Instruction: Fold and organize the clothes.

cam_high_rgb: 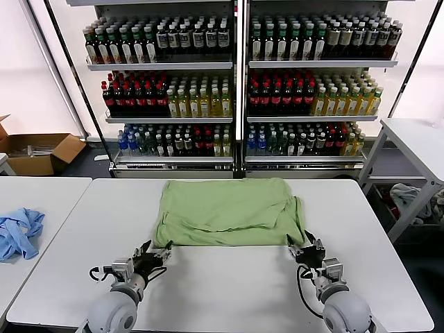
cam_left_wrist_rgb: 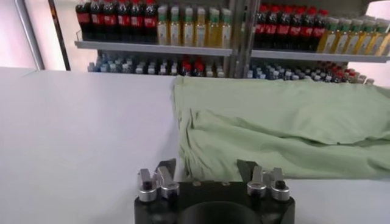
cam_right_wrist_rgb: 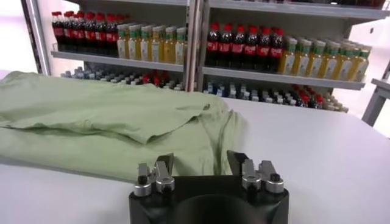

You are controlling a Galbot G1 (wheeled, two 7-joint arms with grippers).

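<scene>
The light green T-shirt (cam_high_rgb: 229, 211) lies partly folded on the white table (cam_high_rgb: 222, 284), plain side up; no checkered print shows. My left gripper (cam_high_rgb: 154, 254) is open just at the shirt's near left corner. My right gripper (cam_high_rgb: 305, 248) is open just at its near right corner. In the left wrist view the shirt (cam_left_wrist_rgb: 274, 131) lies right in front of the open left gripper (cam_left_wrist_rgb: 207, 170). In the right wrist view the shirt (cam_right_wrist_rgb: 116, 125) lies right in front of the open right gripper (cam_right_wrist_rgb: 200, 161). Neither gripper holds cloth.
A light blue garment (cam_high_rgb: 19, 232) lies on the neighbouring table at the left. Shelves of bottles (cam_high_rgb: 236, 76) stand behind the table. A cardboard box (cam_high_rgb: 38, 152) sits on the floor at far left, another white table (cam_high_rgb: 416, 146) at far right.
</scene>
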